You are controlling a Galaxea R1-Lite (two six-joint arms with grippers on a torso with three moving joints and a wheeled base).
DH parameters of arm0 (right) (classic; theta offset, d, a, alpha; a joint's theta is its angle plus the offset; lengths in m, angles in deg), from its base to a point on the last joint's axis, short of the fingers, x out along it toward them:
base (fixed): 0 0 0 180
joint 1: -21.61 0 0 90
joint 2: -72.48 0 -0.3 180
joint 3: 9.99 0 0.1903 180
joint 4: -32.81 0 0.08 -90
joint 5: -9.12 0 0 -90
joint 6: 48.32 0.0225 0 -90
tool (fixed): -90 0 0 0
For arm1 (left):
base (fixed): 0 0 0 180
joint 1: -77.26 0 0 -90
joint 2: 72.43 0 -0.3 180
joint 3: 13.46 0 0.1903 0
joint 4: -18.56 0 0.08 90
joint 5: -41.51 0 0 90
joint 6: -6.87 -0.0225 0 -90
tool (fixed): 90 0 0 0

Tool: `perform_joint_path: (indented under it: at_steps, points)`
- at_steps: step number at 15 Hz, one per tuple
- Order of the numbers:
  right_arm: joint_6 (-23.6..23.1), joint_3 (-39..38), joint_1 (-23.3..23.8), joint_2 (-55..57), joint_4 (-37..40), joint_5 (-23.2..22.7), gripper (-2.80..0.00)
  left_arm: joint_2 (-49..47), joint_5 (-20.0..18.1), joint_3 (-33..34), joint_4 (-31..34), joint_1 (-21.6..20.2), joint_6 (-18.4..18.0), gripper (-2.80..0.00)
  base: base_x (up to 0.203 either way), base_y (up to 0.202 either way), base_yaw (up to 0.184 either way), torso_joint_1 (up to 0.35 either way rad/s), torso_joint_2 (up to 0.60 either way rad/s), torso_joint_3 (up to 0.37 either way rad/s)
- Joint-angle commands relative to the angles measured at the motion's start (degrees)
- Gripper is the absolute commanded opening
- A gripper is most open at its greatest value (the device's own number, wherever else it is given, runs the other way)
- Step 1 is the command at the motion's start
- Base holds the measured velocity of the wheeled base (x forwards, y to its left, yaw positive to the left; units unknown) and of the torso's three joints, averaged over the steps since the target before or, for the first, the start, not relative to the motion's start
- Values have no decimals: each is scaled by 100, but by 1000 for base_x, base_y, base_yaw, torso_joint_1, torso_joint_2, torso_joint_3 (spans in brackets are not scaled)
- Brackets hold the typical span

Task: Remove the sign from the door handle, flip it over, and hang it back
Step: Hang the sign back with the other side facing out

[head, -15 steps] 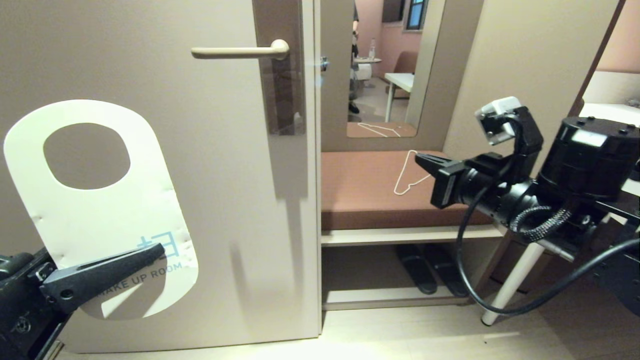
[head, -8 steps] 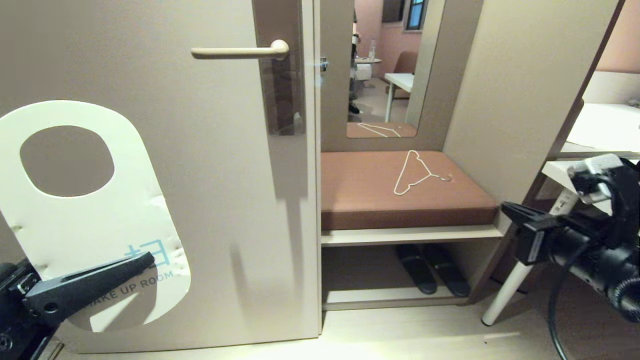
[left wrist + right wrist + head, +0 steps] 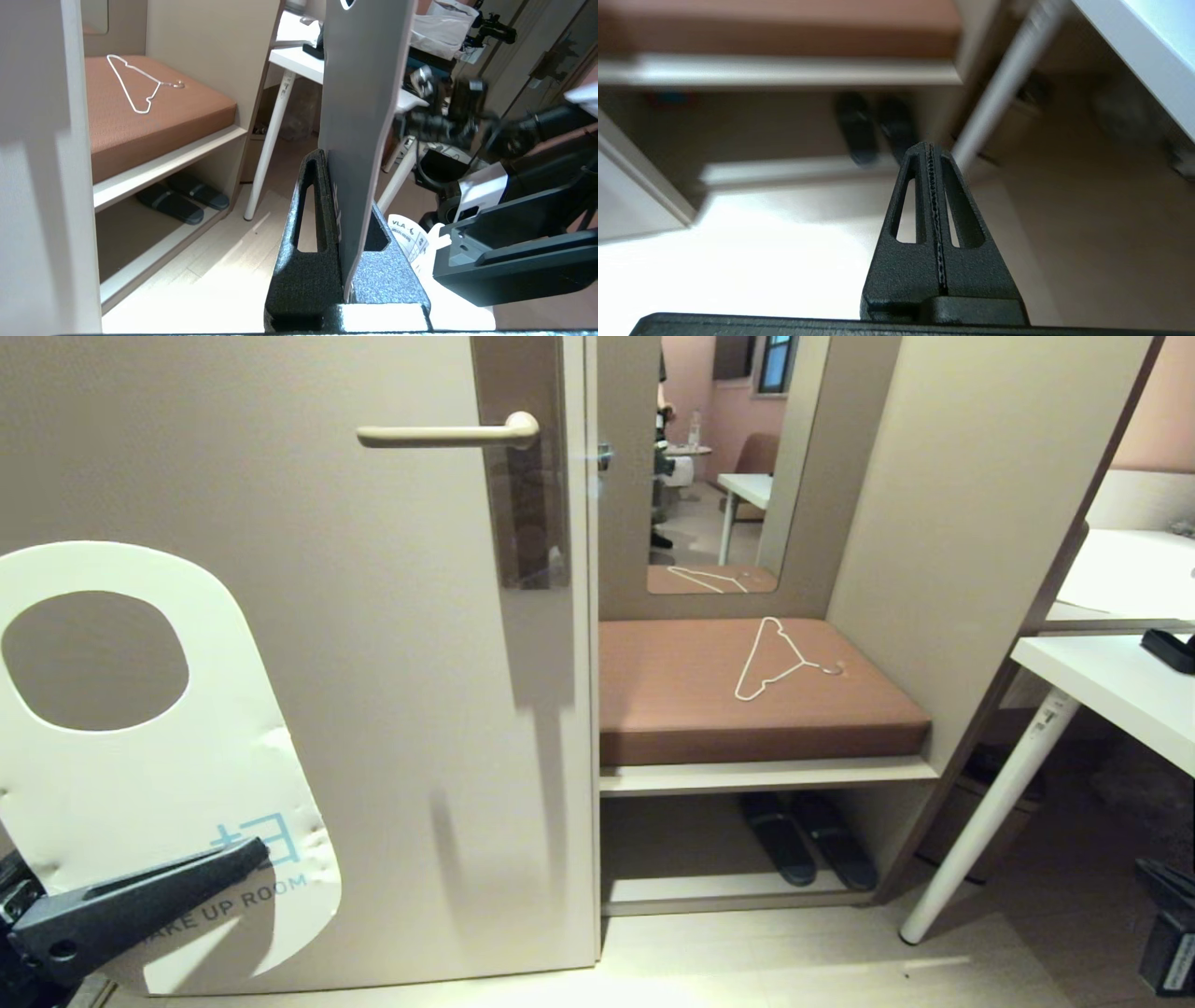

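Low on the left, the sign [image 3: 140, 747] is gripped tight by the left hand [image 3: 140, 896]; hanging on the handle [image 3: 448, 431] is left.

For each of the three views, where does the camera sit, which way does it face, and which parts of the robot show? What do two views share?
Head view: on the head, facing forward and down at the beige door with its cream lever door handle; left gripper grips the white card sign.
Left wrist view: behind the left gripper's fingers, along the sign's edge toward the brown cushioned bench.
Right wrist view: behind the shut right gripper, facing the floor and dark slippers.
Shared: head and left wrist views both show the thin white wire hanger.
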Motion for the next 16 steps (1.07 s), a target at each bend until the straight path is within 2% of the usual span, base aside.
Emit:
perform_joint_path:
  at_steps: [1, 3, 5, 6, 8, 9, 11, 14, 16]
  points:
    - [-62, -351, 370, -874, 304, 66, -280, 101, -32, 0, 27, 3, 18, -280, 0, 0, 0, 0, 0, 0]
    - [-140, -407, 733, -1585, 904, 91, -280, 112, -26, 0, 66, 11, 9, -280, 0, 0, 0, 0, 0, 0]
    - [-284, -414, 907, -2508, 1707, 55, -280, 114, -26, 0, 66, 13, 9, -280, 0, 0, 0, 0, 0, 0]
    - [-338, -365, 944, -2966, 2162, -92, -280, 144, -26, 0, 66, 21, 9, -280, 0, 0, 0, 0, 0, 0]
    - [-424, -253, 996, -3761, 2910, -796, -280, 213, -27, 0, 74, 21, 9, -280, 0, 0, 0, 0, 0, 0]
    - [-461, -261, 1014, -3937, 3082, -1281, -280, 224, -33, 0, 74, 21, 9, -280, 0, 0, 0, 0, 0, 0]
    - [-451, -352, 1024, -3961, 3145, -1767, -280, 285, -30, -9, 74, 21, 18, -280, 0, 0, 0, 0, 0, 0]
    - [-254, -439, 1024, -3961, 3097, -2114, -280, 366, -17, 0, 74, 21, 18, -280, 0, 0, 0, 0, 0, 0]
    - [-55, -439, 1017, -3993, 3350, -2111, -280, 349, 6, 0, 74, 12, 18, -280, 0, 0, 0, 0, 0, 0]
